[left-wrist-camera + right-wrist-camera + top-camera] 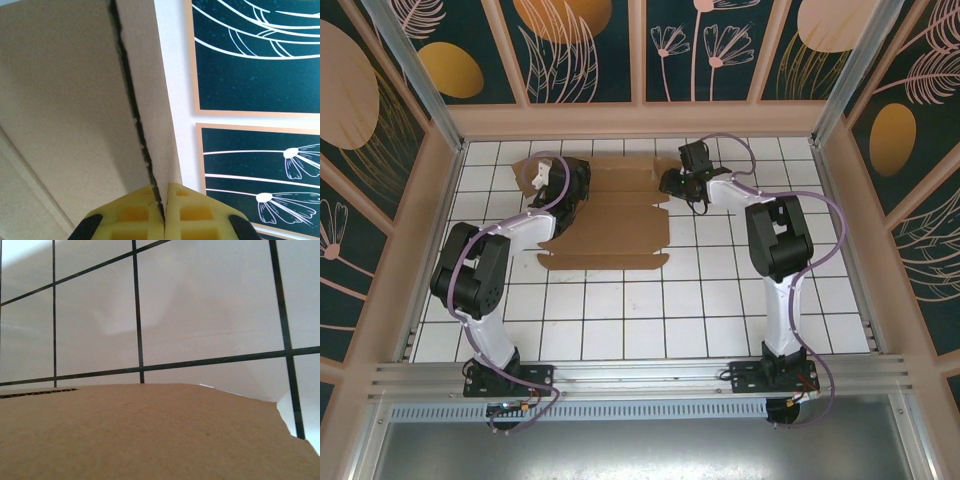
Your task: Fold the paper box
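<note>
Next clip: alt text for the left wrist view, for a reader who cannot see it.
The left gripper pinches the edge of the paper box between its yellow pads, the brown cardboard running edge-on up the frame. To the right are dark teal wall panels with white flower drawings.

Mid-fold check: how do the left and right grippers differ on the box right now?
The left gripper is at the left end of the paper box; the right gripper is at its right end. The left gripper is shut, pinching a cardboard edge; whether the right gripper is open or holds anything I cannot tell. Both are at the far part of the box.
</note>
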